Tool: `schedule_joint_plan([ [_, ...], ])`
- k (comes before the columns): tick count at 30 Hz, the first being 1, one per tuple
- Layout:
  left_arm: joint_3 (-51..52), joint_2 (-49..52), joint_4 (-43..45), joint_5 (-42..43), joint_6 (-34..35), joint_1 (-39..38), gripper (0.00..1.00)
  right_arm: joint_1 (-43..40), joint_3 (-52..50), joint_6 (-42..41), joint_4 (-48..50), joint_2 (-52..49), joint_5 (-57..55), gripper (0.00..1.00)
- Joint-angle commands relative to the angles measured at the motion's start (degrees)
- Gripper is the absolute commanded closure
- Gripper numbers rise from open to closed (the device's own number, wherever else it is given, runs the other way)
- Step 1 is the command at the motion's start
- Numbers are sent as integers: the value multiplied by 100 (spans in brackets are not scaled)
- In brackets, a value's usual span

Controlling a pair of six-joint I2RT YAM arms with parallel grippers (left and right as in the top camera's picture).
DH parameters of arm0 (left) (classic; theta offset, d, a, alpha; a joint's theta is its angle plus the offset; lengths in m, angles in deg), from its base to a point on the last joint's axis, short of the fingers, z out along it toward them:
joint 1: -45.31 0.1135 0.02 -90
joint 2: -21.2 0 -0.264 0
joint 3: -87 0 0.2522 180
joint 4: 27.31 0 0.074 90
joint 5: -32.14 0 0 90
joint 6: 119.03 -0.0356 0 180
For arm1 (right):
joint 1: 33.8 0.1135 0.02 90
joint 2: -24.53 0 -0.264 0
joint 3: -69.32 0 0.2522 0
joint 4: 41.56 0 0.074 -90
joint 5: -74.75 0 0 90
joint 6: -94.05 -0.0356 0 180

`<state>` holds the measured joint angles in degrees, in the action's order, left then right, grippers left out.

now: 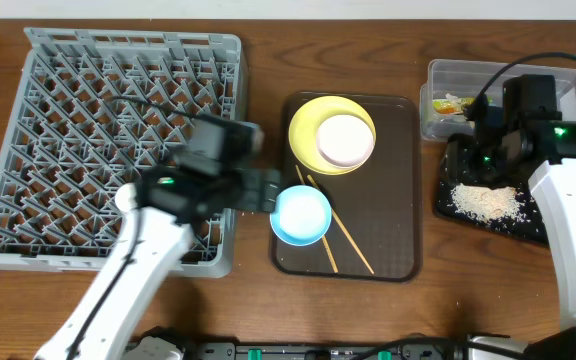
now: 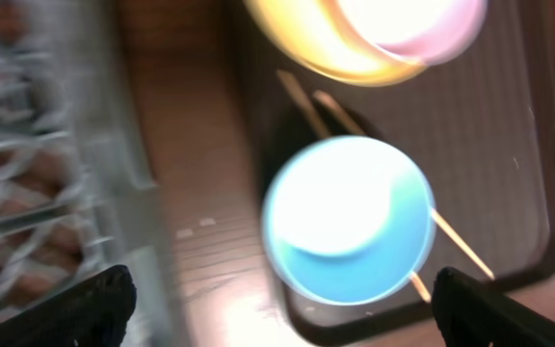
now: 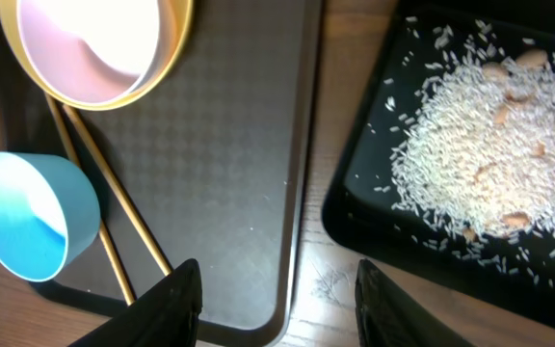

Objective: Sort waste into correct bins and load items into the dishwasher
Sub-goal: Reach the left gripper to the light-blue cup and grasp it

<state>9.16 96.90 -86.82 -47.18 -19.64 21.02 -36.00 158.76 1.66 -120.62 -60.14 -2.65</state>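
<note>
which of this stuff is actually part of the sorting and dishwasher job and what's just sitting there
Part of the job: grey dish rack, yellow plate, small pale bowl, light blue cup, chopsticks, rice crumbs, snack wrapper, clear tub, black tray.

Just there: brown serving tray, wooden table.

We're looking at a robotics lab bench dressed up as a dish-clearing station: a plain wooden table, one white robot arm reaching in from the near left, a second white arm on the right with a black cable looping over it. Kitchen props cover the top. There's a grey dish rack on the left and a brown serving tray in the middle carrying a yellow plate, blue cup and chopsticks. At the far right sit a clear tub and a black tray strewn with rice.
</note>
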Motion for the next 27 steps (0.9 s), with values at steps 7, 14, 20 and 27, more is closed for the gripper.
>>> schedule_joint_plan([
  [7, -66, 1727, 859, -175, 96, -1646, 5, -127, 24, -55, -52, 81, -37, 49],
  [14, -66, 2627, 1008, -177, 96, -2076, 28, -127, 24, -57, -52, 81, -37, 49],
  [20, -83, 2765, 1029, -284, 94, -2090, 79, -127, 24, -57, -61, 81, -37, 50],
  [27, -354, 1897, 933, -282, 9, -2041, 92, -127, 24, -55, -105, 81, -37, 50],
])
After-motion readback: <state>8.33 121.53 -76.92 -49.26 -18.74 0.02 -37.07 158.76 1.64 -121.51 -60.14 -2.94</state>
